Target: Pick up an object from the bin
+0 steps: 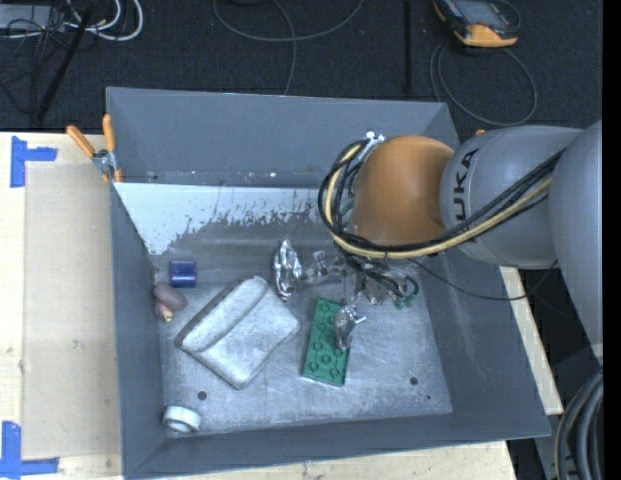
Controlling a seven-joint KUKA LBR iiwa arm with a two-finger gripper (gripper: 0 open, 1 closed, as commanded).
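Scuffed matt grey metal bin (270,138), studded green plastic plate (322,360), dull pale grey pouch (238,330)

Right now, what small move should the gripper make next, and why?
Probably ease the gripper straight down: it sits over the upper end of the green studded plate, which lies flat on the bin floor beside the grey pad.

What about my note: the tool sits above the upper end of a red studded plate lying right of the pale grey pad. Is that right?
Not quite: the plate is green, not red. The camera view shows the tool above the upper end of a green studded plate lying right of the pale grey pad.
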